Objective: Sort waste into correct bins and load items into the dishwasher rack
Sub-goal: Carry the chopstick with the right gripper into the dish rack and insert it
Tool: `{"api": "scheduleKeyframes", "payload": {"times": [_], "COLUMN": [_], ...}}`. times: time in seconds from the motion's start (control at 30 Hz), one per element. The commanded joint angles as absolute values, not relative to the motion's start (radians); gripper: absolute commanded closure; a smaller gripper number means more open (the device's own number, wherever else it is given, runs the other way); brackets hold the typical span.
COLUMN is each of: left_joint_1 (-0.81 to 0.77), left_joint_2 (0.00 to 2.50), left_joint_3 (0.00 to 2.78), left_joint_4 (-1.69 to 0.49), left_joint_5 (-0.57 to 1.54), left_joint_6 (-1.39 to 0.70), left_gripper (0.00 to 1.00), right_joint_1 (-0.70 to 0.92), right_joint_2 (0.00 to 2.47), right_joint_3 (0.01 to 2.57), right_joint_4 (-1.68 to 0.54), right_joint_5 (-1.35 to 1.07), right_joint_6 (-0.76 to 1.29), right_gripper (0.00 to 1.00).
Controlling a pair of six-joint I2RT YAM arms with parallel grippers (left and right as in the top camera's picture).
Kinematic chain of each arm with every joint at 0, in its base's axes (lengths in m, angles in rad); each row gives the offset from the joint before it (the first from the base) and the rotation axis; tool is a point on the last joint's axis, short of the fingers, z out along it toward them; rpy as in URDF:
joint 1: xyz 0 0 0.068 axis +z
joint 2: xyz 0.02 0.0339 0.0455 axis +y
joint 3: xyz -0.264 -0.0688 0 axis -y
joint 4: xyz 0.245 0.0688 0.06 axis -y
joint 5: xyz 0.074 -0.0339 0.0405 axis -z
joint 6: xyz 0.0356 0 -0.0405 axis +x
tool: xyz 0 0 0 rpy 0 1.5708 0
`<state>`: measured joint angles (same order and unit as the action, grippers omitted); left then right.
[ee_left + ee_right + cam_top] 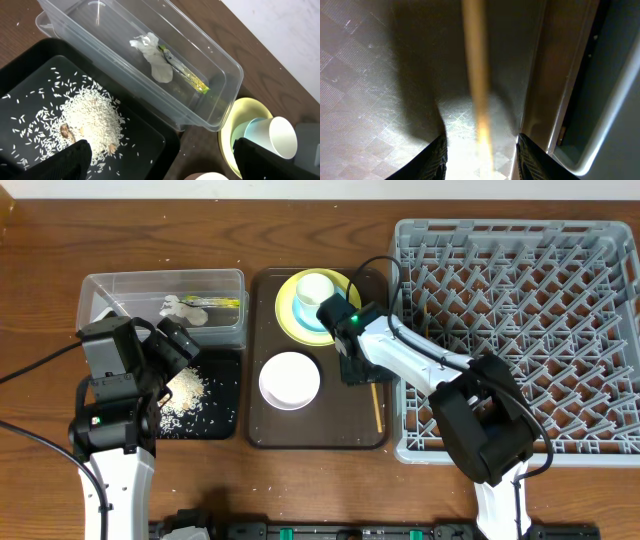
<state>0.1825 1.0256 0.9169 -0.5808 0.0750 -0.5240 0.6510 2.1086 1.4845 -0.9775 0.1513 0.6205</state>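
The clear tub [100,288] holds the white tissue [156,59] and the green-and-orange wrapper [186,76]. The black tray [222,408] holds the rice scraps [89,119]. My left gripper [165,167] is open and empty above the black tray's far edge; it also shows in the overhead view [180,348]. The cream cup [314,285] sits in the light blue bowl [307,319] on the yellow plate [286,308]. The white bowl [290,379] stands beside them. My right gripper [482,160] is open, low over the brown tray, with a chopstick [475,60] lying between its fingers. The chopsticks also show in the overhead view [377,408].
The dark brown serving tray [265,430] lies between the bins and the grey dishwasher rack [520,330], which holds no dishes. The right arm reaches from the rack's front corner across the tray's right side. Cables run along the left table edge.
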Motion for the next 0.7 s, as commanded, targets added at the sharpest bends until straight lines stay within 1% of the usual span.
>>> {"api": "scheduleKeyframes", "payload": {"times": [0.0,0.2,0.33,0.47,0.57,0.63,0.67], "left_joint_1": [0.188,0.188,0.188,0.188,0.188,0.187,0.188], "left_joint_2": [1.027,1.027,1.027,1.027,1.027,1.027,1.027], "left_joint_3": [0.938,0.938,0.938,0.938,0.938,0.938,0.938], "left_joint_4": [-0.583,-0.583,-0.583,-0.583,-0.583,-0.583,-0.583], "left_joint_5": [0.070,0.070,0.070,0.070,0.070,0.070,0.070], "left_joint_6": [-0.522,-0.522,-0.522,-0.522,-0.522,-0.522,-0.522], "left_gripper": [0.07,0.07,0.07,0.07,0.06,0.07,0.07], "right_joint_1": [0.648,0.649,0.652,0.659,0.662,0.662,0.662], "right_joint_2": [2.145,2.145,2.145,2.145,2.145,2.145,2.145], "right_joint_3": [1.488,1.492,1.492,1.492,1.492,1.492,1.492], "right_joint_4": [-0.976,-0.957,-0.958,-0.958,-0.958,-0.957,-0.957], "right_joint_5": [0.135,0.037,-0.005,-0.044,-0.042,-0.041,-0.040], "right_joint_6": [0.634,0.619,0.619,0.619,0.619,0.619,0.619], "right_gripper": [0.57,0.60,0.64,0.66,0.70,0.75,0.79]}}
